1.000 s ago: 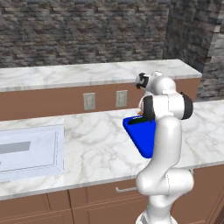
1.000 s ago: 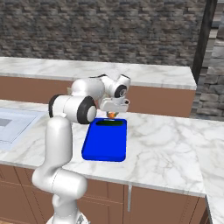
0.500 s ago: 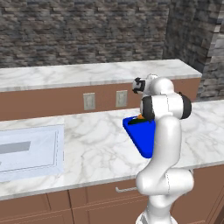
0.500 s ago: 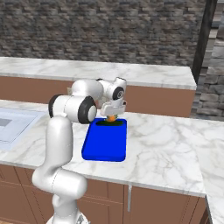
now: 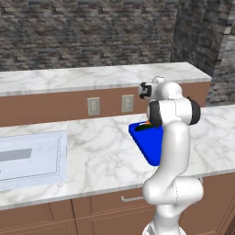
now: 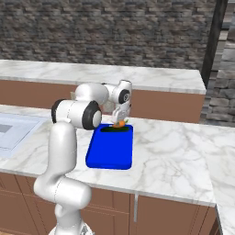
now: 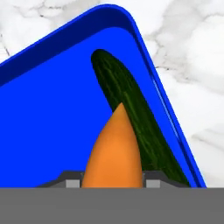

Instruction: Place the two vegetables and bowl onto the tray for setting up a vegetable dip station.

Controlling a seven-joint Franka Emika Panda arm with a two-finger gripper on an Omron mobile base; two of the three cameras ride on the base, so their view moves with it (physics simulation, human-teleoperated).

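The tray [image 6: 110, 151] lies flat on the desk [image 6: 170, 151], near its front edge. The cucumber [image 7: 131, 118] lies inside the tray, along the tray's far rim. The carrot [image 7: 114, 153] hangs over the tray's far end, just above the cucumber, clamped in the end effector [image 6: 120, 120]. A sink [image 5: 27, 158] sits in the desk well to the tray's left.

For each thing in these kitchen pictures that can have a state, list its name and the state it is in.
Carrot: gripped, held over the tray.
Dark green vegetable: lying in the tray, along its rim.
Blue tray: flat on the counter, no bowl in it.
Gripper: shut on the carrot.
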